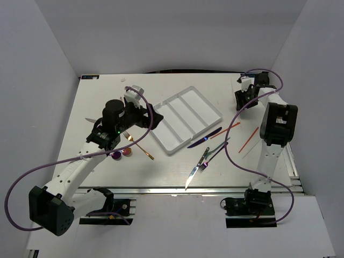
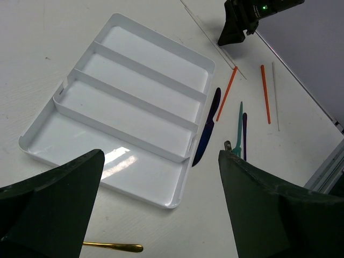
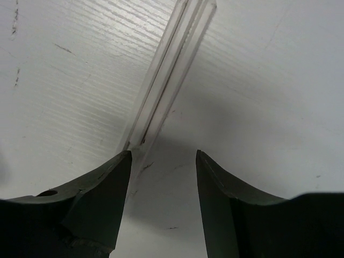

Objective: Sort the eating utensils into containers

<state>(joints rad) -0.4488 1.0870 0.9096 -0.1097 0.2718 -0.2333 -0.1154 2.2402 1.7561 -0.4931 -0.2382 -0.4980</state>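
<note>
White cutlery tray [image 1: 189, 112] at mid-bench [image 1: 102, 97]. A purple-blue knife [image 1: 204, 141] lies just beside its near-right edge. Chopsticks [image 1: 224, 130], forks [image 1: 203, 161] and a silver knife [image 1: 190, 178] lie beyond, spoons [image 1: 127, 152] to the left. Left hand [image 2: 160, 161], spread wide, hovers at the tray. Right hand [image 3: 161, 161], fingers parted, is at the far right corner.

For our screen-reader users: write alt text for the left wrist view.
An empty white tray lies on a white table, seen between the open fingers of the left tool. Beside it lie a dark blue knife and two orange chopsticks. A gold handle shows below.
</note>
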